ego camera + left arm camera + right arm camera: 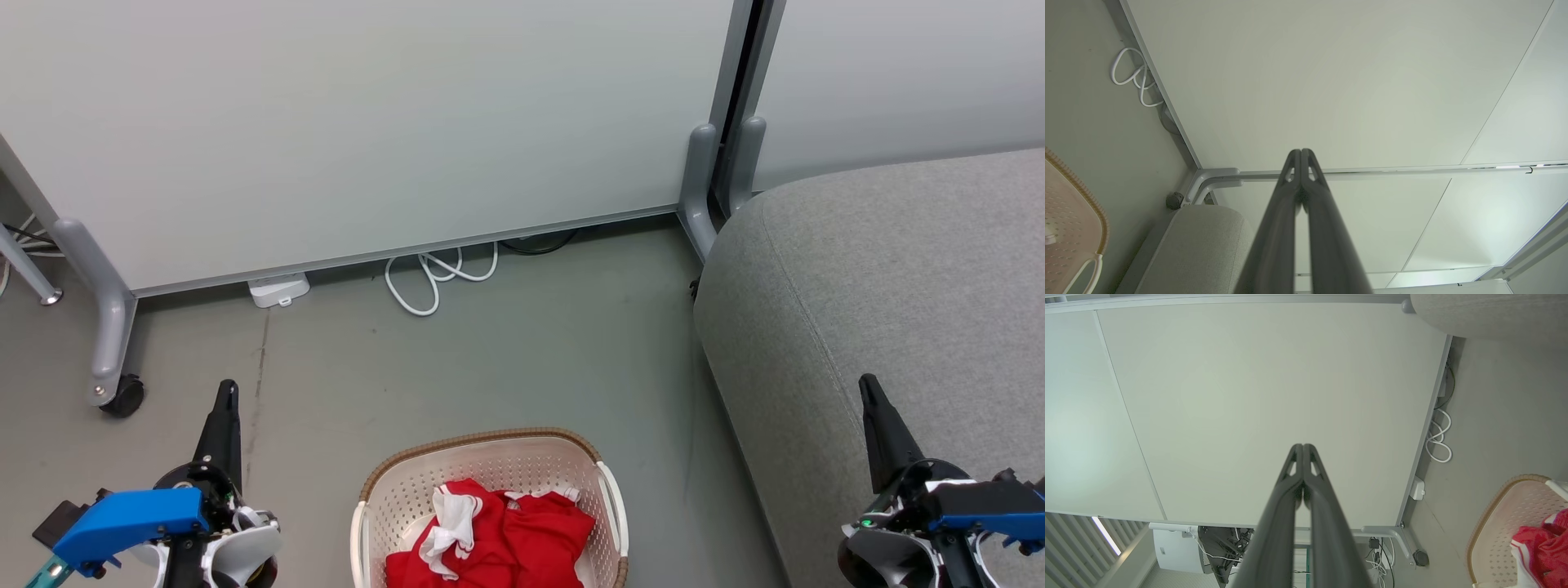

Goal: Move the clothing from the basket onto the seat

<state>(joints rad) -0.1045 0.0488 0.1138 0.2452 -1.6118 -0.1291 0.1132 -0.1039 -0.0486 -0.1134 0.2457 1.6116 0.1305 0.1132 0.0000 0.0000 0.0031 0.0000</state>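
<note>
Clothing (522,539) lay in the basket (482,438) at six o'clock, with the seat (882,278) at three. The left gripper (227,390) and right gripper (867,384) were closed, empty.

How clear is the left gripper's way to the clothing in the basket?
Probably yes: the clothing lies uncovered in the basket, beside the left gripper; nothing stands between, but its fingers are shut.

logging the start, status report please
Left claw shut, right claw shut, both empty. Clothing in basket, seat bare. Nothing in the way.
</note>
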